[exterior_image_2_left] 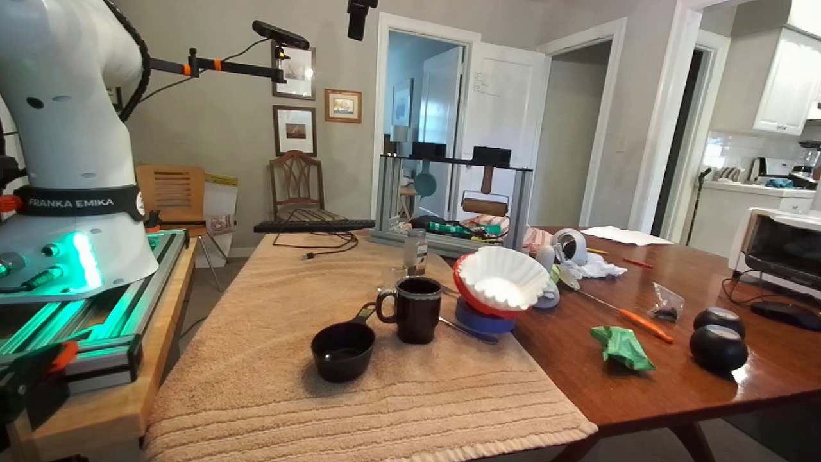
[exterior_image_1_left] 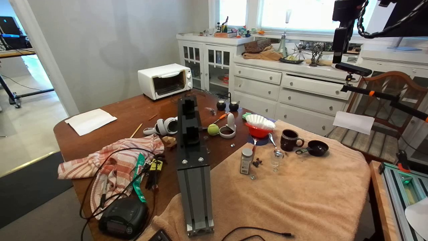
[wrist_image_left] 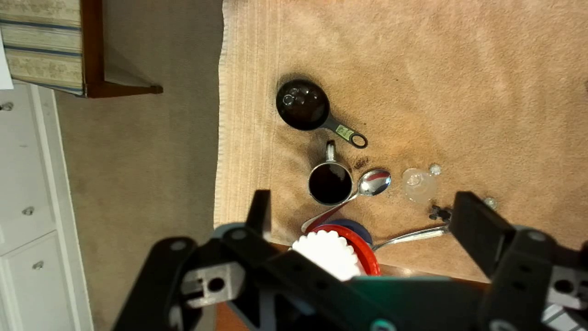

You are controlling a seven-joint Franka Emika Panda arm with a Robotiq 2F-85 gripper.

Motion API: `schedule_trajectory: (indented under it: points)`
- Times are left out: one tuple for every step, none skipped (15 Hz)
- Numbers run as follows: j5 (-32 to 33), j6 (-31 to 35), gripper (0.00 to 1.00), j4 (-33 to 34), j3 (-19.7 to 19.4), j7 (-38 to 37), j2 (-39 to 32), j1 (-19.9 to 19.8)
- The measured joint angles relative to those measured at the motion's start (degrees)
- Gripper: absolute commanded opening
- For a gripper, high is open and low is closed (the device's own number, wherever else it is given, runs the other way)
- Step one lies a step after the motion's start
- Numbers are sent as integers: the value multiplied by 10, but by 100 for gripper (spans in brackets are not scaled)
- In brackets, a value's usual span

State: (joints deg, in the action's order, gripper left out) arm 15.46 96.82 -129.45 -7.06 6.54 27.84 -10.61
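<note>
My gripper (wrist_image_left: 363, 207) is open and empty in the wrist view, above a tan towel (wrist_image_left: 459, 92). Between and beyond its fingers are a dark mug (wrist_image_left: 330, 183), a spoon (wrist_image_left: 374, 182), a small clear glass (wrist_image_left: 419, 185) and a dark knobbed piece (wrist_image_left: 440, 213). A black measuring cup (wrist_image_left: 302, 105) lies past the mug. A red dripper (wrist_image_left: 370, 259) with a white paper filter (wrist_image_left: 326, 250) is partly hidden by the gripper; it tilts on a blue base (exterior_image_2_left: 481, 319). A grey-lidded jar (exterior_image_1_left: 246, 162) stands near the glass. In an exterior view the gripper hangs high at the right (exterior_image_1_left: 339, 43).
A tall metal frame (exterior_image_1_left: 195, 187) stands on the table, with hanging utensils (exterior_image_2_left: 485, 204). A white toaster oven (exterior_image_1_left: 164, 82), headset (exterior_image_1_left: 164, 126), tennis ball (exterior_image_1_left: 213, 129), orange-handled tool (exterior_image_2_left: 644, 325), green crumpled paper (exterior_image_2_left: 621, 348) and striped cloth (exterior_image_1_left: 110, 160) lie about. A camera arm (exterior_image_2_left: 224, 66) reaches over.
</note>
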Motion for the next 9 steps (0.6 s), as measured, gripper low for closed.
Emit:
schedule_trajectory:
  points:
    - [0,0,100,0,0,0,0,0]
    - [0,0,100,0,0,0,0,0]
    - [0,0,100,0,0,0,0,0]
    - [0,0,100,0,0,0,0,0]
    - [0,0,100,0,0,0,0,1]
    - [0,0,100,1,-1,0,0,2]
    - [1,4,100,4,2,0,1,5]
    - [2,8,100,10,7,0,3,11]
    - [5,11,100,19,16,0,5,19]
